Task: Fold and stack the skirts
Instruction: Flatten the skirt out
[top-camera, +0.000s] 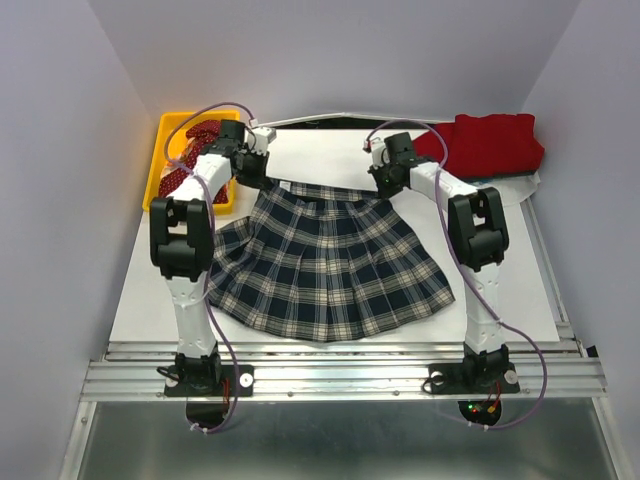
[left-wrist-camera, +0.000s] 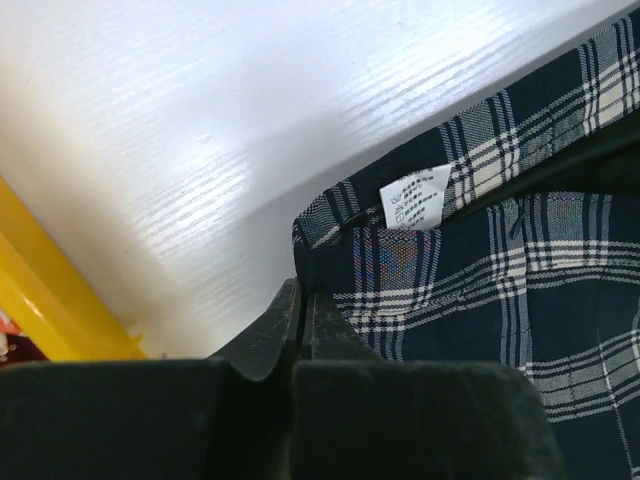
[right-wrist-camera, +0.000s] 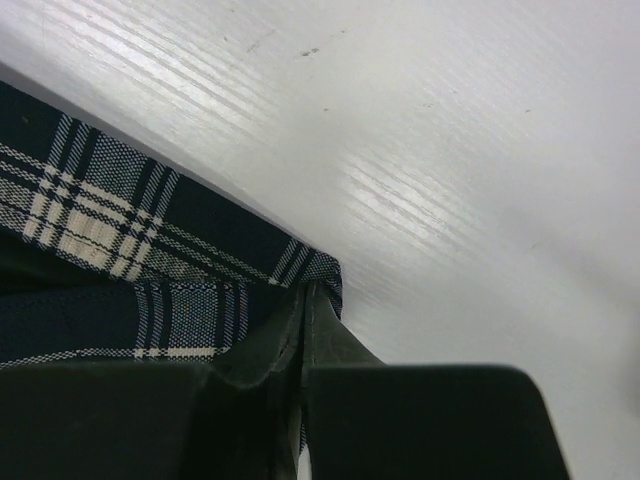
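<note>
The navy/green/white plaid skirt (top-camera: 325, 260) lies spread flat on the white table, waistband at the far side. My left gripper (top-camera: 252, 170) is shut on the waistband's left corner (left-wrist-camera: 310, 255), next to a white care label (left-wrist-camera: 414, 198). My right gripper (top-camera: 384, 177) is shut on the waistband's right corner (right-wrist-camera: 315, 272). The plain red skirt (top-camera: 484, 144) lies folded at the far right. The dark red dotted skirt (top-camera: 190, 158) sits in the yellow bin (top-camera: 163, 140). The cream skirt is out of view.
The yellow bin's wall (left-wrist-camera: 45, 300) is close to the left of my left gripper. White table board (top-camera: 330, 150) runs behind the waistband. Grey walls enclose the left, back and right.
</note>
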